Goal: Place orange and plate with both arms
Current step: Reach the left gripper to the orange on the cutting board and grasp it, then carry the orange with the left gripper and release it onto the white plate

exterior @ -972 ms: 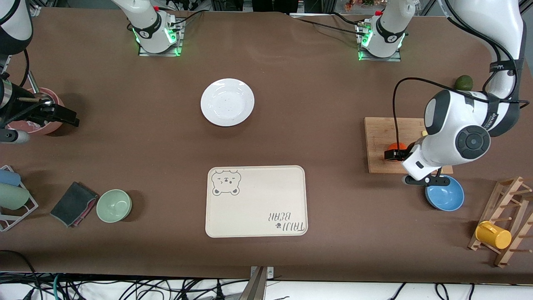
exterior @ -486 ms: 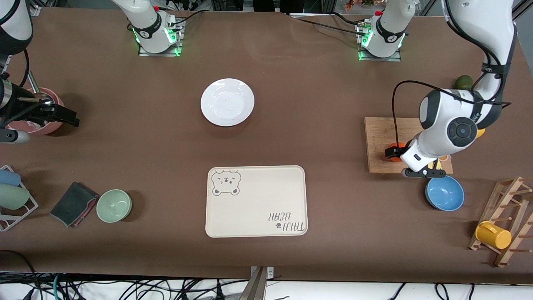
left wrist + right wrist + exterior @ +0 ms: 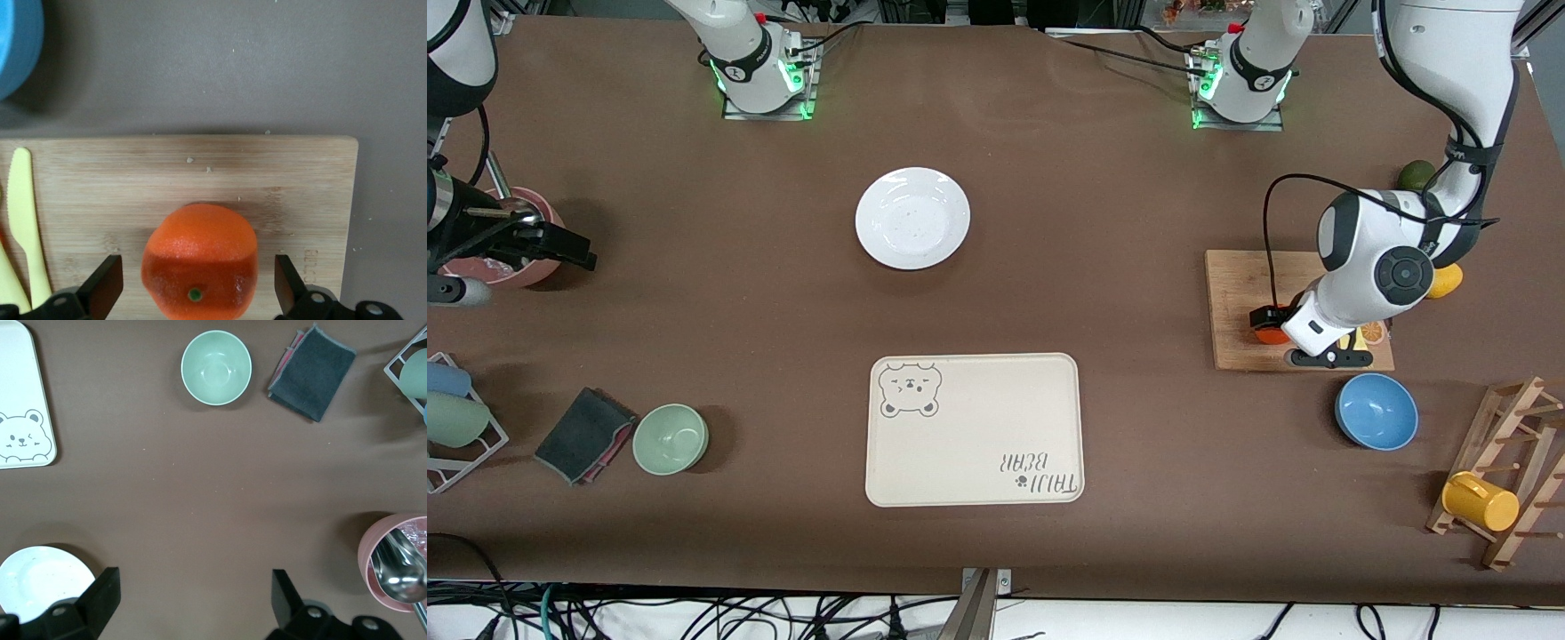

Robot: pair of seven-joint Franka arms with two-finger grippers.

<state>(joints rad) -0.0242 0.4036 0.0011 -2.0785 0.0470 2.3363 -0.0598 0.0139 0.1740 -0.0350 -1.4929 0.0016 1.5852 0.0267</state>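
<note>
The orange (image 3: 200, 261) sits on the wooden cutting board (image 3: 1238, 293), at the end of the board that points to the middle of the table, and near the board's edge that is closer to the front camera. The left gripper (image 3: 199, 291) is low over the board with its jaws open; one finger (image 3: 101, 287) stands on each side of the orange, and a small gap of bare wood shows between each finger and the fruit, so they do not touch it. A pale yellow knife (image 3: 27, 220) lies on the same board, toward the left arm's end of the table, well apart from the orange. The blue bowl (image 3: 1376, 411) stands just off the board, nearer to the front camera. The plate (image 3: 912, 218) rests flat on the brown table (image 3: 1103, 222) in its middle part, with bare table all around its rim. The cream tray (image 3: 975, 430) with a bear drawing lies nearer to the front camera than the plate, and a wide strip of bare table separates them. The right gripper (image 3: 193, 603) waits above the right arm's end of the table, jaws open and holding nothing, close to the pink bowl (image 3: 516, 258) with a metal spoon in it. The green bowl (image 3: 671, 438) and a dark cloth (image 3: 585, 435) lie side by side, nearer to the front camera.
</note>
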